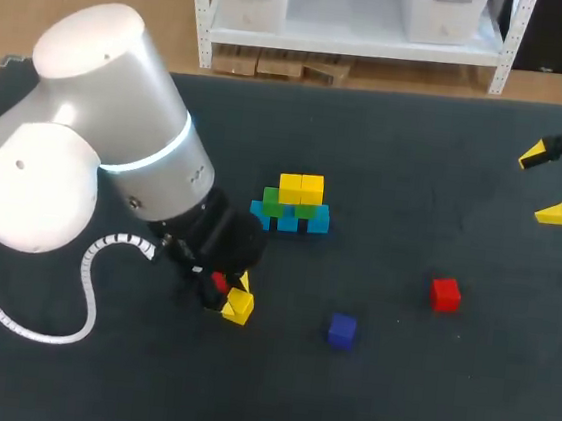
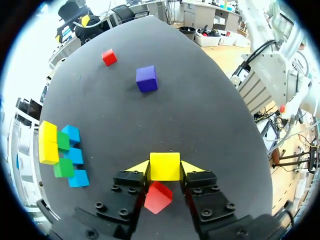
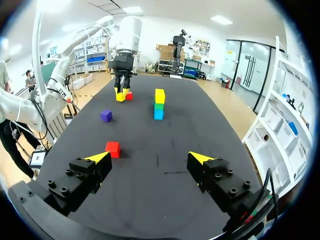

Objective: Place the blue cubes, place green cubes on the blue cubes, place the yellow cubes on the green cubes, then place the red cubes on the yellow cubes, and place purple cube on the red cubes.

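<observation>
My left gripper (image 2: 165,169) stands low over the table's front left, its yellow tips pressed against both sides of a yellow cube (image 2: 165,165) (image 1: 239,308). A red cube (image 2: 158,197) (image 1: 218,282) lies on the table between the fingers, closer to the palm. Mid-table stands the stack (image 1: 294,204): a row of blue cubes (image 1: 290,219), green cubes (image 1: 274,205) on them and two yellow cubes (image 1: 300,187) on top. A purple cube (image 1: 342,330) and a second red cube (image 1: 444,294) lie loose to the right. My right gripper (image 1: 545,184) (image 3: 150,167) hangs open and empty at the far right.
The black table (image 1: 417,164) runs wide around the stack. In the right wrist view the loose red cube (image 3: 112,148) lies just ahead of the gripper's fingers, the purple cube (image 3: 105,116) farther on, and the stack (image 3: 159,104) beyond.
</observation>
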Controlling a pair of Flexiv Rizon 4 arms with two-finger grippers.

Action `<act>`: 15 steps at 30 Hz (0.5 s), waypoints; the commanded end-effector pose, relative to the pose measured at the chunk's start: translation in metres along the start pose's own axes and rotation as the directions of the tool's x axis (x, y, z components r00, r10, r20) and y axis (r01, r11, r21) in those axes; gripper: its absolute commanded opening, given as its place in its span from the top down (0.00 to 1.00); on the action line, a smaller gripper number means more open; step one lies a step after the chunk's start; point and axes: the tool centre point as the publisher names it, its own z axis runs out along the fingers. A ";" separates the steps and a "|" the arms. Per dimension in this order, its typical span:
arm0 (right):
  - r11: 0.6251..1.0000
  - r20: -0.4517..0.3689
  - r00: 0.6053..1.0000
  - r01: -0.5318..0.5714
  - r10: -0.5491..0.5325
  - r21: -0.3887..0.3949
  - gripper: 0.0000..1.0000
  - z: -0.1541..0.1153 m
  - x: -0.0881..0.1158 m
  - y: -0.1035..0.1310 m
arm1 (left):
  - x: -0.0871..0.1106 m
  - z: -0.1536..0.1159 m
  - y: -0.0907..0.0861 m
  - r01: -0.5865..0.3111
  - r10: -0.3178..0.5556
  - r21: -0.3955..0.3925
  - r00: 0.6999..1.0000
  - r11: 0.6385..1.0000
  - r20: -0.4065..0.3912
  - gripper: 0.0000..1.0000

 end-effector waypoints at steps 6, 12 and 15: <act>1.000 0.002 1.000 0.001 -0.001 0.000 0.00 0.000 0.000 0.000 | -0.015 -0.052 0.018 0.016 -0.016 -0.030 1.000 0.999 -0.016 1.00; 1.000 0.002 1.000 0.001 -0.001 0.000 0.00 0.000 0.000 0.000 | -0.008 -0.080 0.042 0.058 -0.061 -0.075 0.997 0.995 -0.043 1.00; 1.000 0.002 1.000 0.001 -0.001 0.000 0.00 0.000 0.000 0.000 | 0.001 -0.089 0.056 0.119 -0.122 -0.092 0.992 0.989 -0.034 1.00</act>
